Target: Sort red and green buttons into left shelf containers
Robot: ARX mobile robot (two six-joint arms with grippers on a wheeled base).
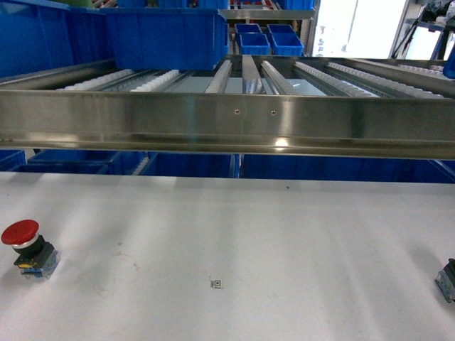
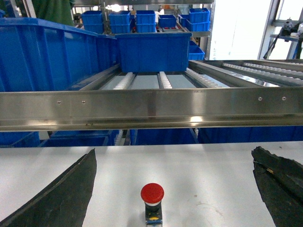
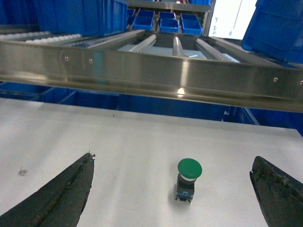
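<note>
The red button [image 1: 19,245] stands on the white table at the far left, mushroom cap up. In the left wrist view the red button [image 2: 152,198] sits low between the fingers of my left gripper [image 2: 173,156], which is open and apart from it. The green button [image 3: 189,177] stands upright between the wide-open fingers of my right gripper [image 3: 172,158], untouched. Only its dark base [image 1: 446,280] shows at the head view's right edge. Large blue containers [image 1: 167,35] [image 2: 47,54] rest on the roller shelf at upper left. Neither gripper shows in the head view.
A steel shelf rail [image 1: 227,121] runs across above the table's far edge, with roller tracks [image 1: 313,74] behind it. Small blue trays [image 1: 269,39] sit far back. More blue bins [image 1: 192,165] stand under the shelf. A tiny square marker [image 1: 217,284] lies on the table.
</note>
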